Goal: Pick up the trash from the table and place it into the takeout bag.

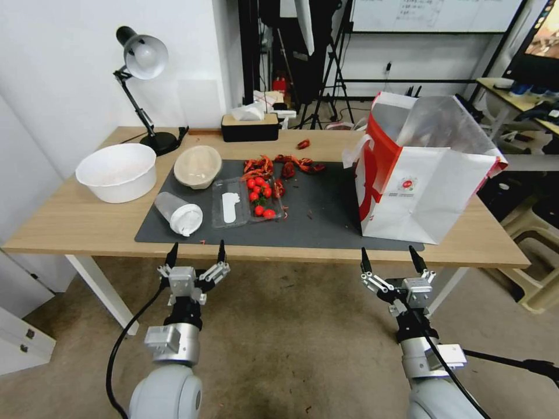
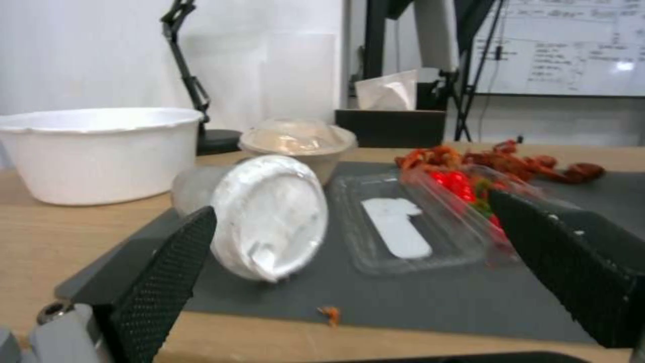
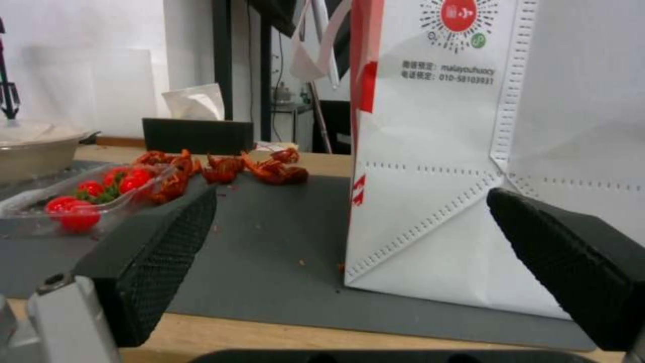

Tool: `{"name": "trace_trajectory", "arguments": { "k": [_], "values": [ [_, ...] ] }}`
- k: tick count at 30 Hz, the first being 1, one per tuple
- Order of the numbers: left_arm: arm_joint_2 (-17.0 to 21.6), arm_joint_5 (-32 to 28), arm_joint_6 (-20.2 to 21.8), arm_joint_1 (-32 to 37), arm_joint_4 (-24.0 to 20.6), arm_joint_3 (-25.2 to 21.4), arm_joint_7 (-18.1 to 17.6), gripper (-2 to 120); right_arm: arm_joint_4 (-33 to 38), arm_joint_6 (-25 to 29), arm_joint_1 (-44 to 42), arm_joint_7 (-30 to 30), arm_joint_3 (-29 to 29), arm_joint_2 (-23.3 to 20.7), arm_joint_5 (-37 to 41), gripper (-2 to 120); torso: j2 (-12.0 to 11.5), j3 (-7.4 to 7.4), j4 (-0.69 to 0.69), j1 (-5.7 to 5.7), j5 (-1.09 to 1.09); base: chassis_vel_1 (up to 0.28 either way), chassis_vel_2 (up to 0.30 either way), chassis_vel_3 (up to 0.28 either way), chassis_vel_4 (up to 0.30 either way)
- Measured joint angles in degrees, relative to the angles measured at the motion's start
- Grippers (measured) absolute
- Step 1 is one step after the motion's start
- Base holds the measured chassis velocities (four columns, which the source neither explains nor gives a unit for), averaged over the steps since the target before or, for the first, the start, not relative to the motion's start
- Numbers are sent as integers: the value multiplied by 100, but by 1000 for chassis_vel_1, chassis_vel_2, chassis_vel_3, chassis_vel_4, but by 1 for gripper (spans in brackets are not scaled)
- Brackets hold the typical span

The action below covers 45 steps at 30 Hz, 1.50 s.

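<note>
Both grippers spread wide and empty before the table's (image 1: 70, 224) near edge — left gripper (image 1: 196, 255) facing a tipped lidded cup (image 1: 179, 213), right gripper (image 1: 393, 259) facing the takeout bag (image 1: 428, 186). Likely hazards: cup rolling when nudged, tomatoes (image 1: 259, 195) spilling from the open clear tray (image 1: 228, 203), shell scraps (image 1: 285, 166) slipping — bag toppling if bumped.

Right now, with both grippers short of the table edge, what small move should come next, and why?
Probably ease the left gripper forward to the tipped clear cup: it lies straight ahead, nearest the table edge, and the jaws are open and empty.
</note>
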Motion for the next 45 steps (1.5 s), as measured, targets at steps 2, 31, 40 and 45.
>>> {"name": "trace_trajectory", "arguments": {
  "k": [2, 31, 40, 45],
  "values": [
    [57, -76, 151, -133, 2, -3, -96, 100, 0, -10, 13, -3, -13, 10, -2, 100, 0, 0, -2, 0, -1, 0, 0, 0, 0],
    [1503, -829, 889, -1626, 1233, -59, -331, 100, 144, -245, 151, -15, -128, 187, -198, 100, 0, 0, -2, 1, 0, 0, 0, 0, 0],
    [1503, -791, 969, -1847, 1442, 28, -427, 100, 117, -245, 148, -13, -120, 216, -227, 100, 0, 0, -2, 0, 0, 0, 0, 0, 0],
    [1496, -665, 981, -1944, 1593, 21, -528, 100, 103, -245, 151, -16, -133, 231, -252, 100, 0, 0, -2, 0, 0, 0, 0, 0, 0]
  ]
}}
